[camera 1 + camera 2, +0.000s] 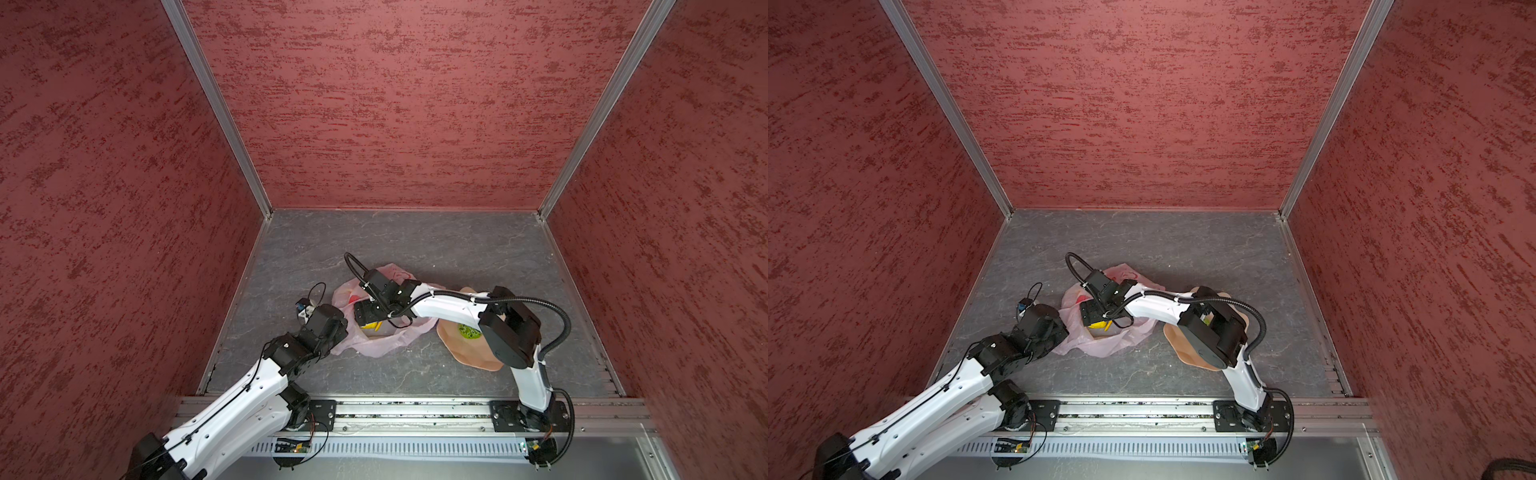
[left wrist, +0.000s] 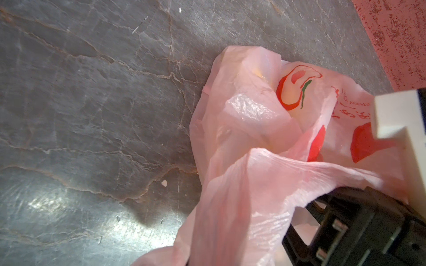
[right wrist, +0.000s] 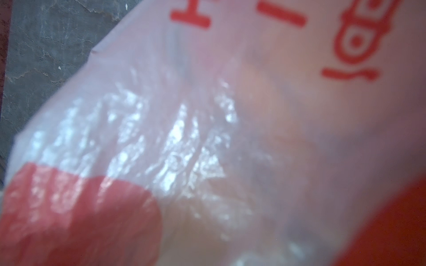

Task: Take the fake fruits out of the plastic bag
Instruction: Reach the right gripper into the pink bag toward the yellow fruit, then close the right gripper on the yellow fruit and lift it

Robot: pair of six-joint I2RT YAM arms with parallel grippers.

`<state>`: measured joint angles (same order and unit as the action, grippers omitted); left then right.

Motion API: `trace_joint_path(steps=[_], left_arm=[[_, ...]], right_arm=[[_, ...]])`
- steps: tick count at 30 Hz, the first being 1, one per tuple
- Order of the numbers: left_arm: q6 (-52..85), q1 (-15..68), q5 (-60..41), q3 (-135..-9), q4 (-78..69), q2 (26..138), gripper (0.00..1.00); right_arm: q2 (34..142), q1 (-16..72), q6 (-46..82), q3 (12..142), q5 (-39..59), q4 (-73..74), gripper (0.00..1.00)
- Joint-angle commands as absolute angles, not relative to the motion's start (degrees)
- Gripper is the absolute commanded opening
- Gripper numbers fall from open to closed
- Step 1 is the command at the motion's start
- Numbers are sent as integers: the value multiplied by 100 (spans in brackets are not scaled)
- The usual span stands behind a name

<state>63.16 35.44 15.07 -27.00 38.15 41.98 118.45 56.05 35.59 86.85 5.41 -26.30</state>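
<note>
I see the plastic bag (image 1: pixel 386 345) lying mid-table (image 1: pixel 415 249), my left gripper (image 1: pixel 338 332) clamped on its rim and my right gripper (image 1: pixel 368 318) reaching inside, jaw width hidden so I cannot tell, just above a yellow fake fruit (image 1: pixel 371 326).

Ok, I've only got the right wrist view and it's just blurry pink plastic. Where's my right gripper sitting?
Observer: In both top views the right gripper reaches down into the open mouth of the plastic bag, just above a yellow fruit. Its jaws are hidden.
Operator: Is anything holding the bag?
Observer: Yes, the left gripper is shut on the bag's left edge.
Operator: Any fruit outside the bag?
Observer: One. A green lattice ball lies on the tan dish, to the right of the bag.
</note>
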Motion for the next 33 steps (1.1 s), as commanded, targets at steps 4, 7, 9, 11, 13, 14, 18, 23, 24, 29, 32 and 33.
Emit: trace_joint_path(steps=[4,7,9,11,13,14,18,23,24,29,32,33], left_arm=[[6379,3586,1492,-2610,3754,4179,0],[6399,3595,1494,-2599,3759,4182,0],[6405,3586,1512,-2596,3766,4196,0],[6416,3588,1520,-2598,3765,4205,0],[6421,3594,1529,-2603,3776,4209,0],[6424,3590,1537,-2607,3771,4203,0],[6416,3583,1604,-2623,3763,4213,0],[6417,3581,1668,-2651,3697,4232,0],[6416,3579,1678,-2658,3685,4236,0],[6339,3583,1799,-2753,3604,4305,0],[6222,3577,1895,-2874,3516,4378,0],[6175,3576,1930,-2942,3505,4407,0]], right_arm=[[12040,5532,3639,8832,628,-2461,83],[12076,5495,3647,8802,658,-2409,81],[12100,5478,3647,8788,692,-2358,78],[12120,5460,3632,8787,727,-2338,74],[12129,5448,3613,8788,755,-2337,70],[12127,5449,3611,8784,756,-2338,68],[12079,5433,3569,8754,798,-2364,60],[11937,5427,3520,8649,825,-2364,48],[11903,5427,3507,8625,841,-2364,45],[11717,5423,3463,8508,903,-2377,31],[11598,5423,3401,8460,965,-2432,25],[11555,5418,3366,8447,984,-2466,23]])
